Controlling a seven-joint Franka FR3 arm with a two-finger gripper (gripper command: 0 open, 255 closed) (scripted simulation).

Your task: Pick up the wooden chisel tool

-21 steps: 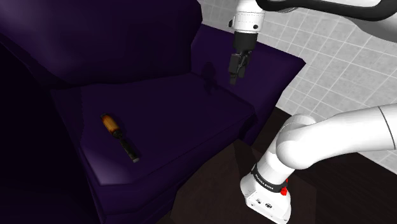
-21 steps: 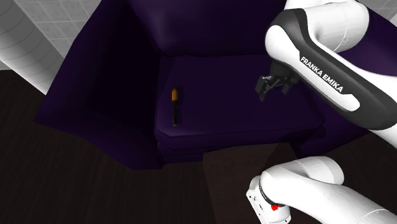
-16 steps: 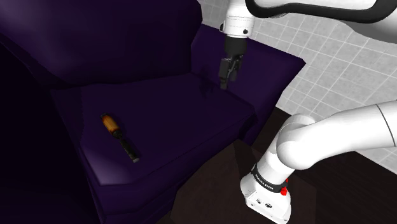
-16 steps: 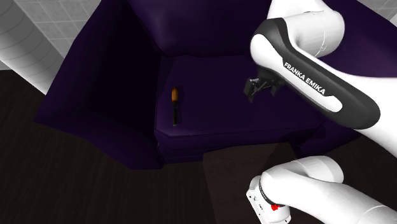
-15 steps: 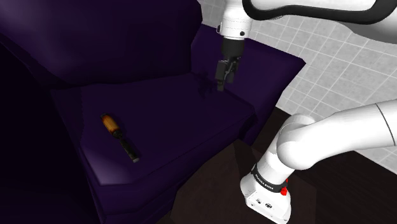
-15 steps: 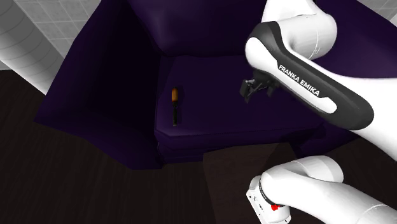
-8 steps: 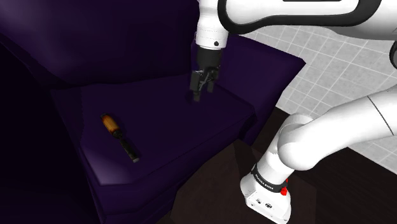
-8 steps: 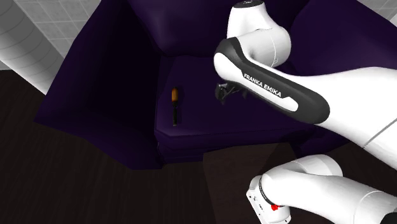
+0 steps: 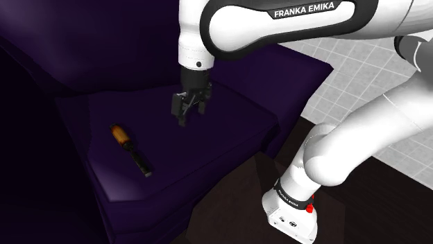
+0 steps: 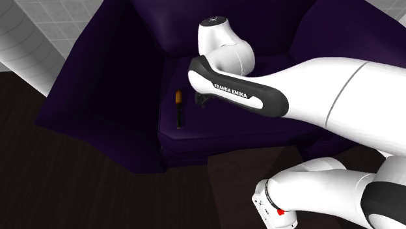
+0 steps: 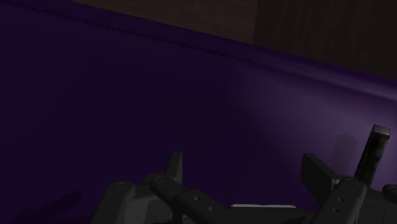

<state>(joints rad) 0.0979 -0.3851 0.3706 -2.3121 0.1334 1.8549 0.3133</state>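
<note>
Approach step: gripper (image 9: 184,116) hovers over the purple armchair seat (image 9: 229,132), chisel (image 9: 130,149) not yet reached.
Its 2 fingers are spread and empty. In the shoulder view the chisel lies flat at the gripper's 8 o'clock, orange handle toward 11. Next move, I judge: travel over it, straddle the handle, descend.

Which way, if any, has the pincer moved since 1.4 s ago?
Yes. In the shoulder view the pincer moved left along the armchair seat, closer to the chisel.
</note>
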